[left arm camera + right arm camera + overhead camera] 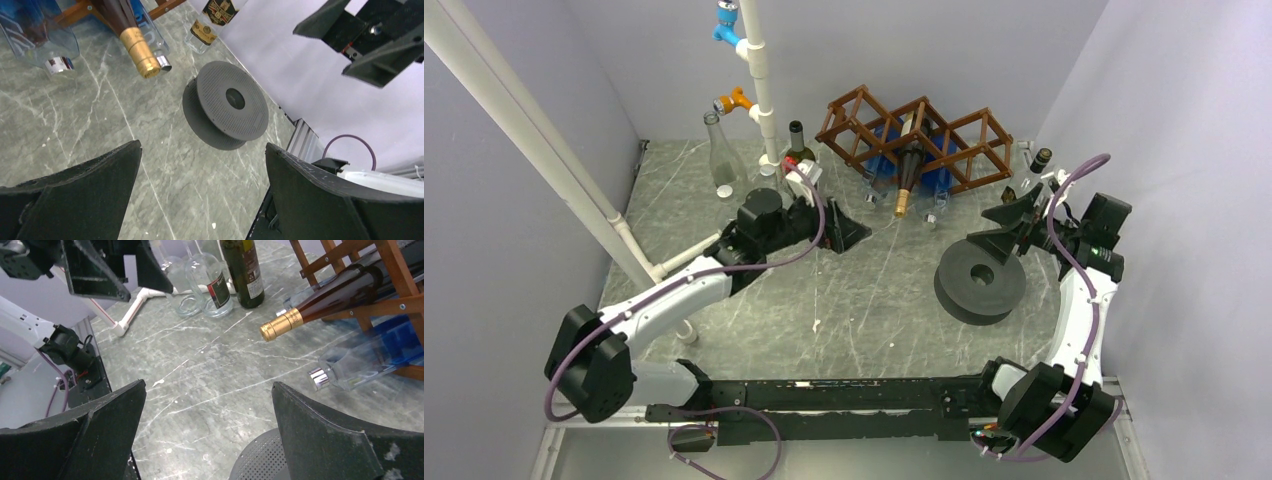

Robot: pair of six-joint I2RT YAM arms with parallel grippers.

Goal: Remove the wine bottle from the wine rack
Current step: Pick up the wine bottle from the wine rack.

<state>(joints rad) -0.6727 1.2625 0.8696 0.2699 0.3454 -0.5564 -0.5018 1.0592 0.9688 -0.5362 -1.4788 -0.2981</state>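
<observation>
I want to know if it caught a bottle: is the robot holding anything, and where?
Nothing. The left gripper and right gripper are open and empty; the wine bottle lies in the wine rack.

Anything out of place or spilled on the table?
No spills or breakage visible. One oddity: a dark grey spool lies on the table in front of the wine rack, unrelated to the bottles.

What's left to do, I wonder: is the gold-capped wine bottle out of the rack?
No, the wine bottle lies in the wine rack, gold-capped neck poking out.
</observation>
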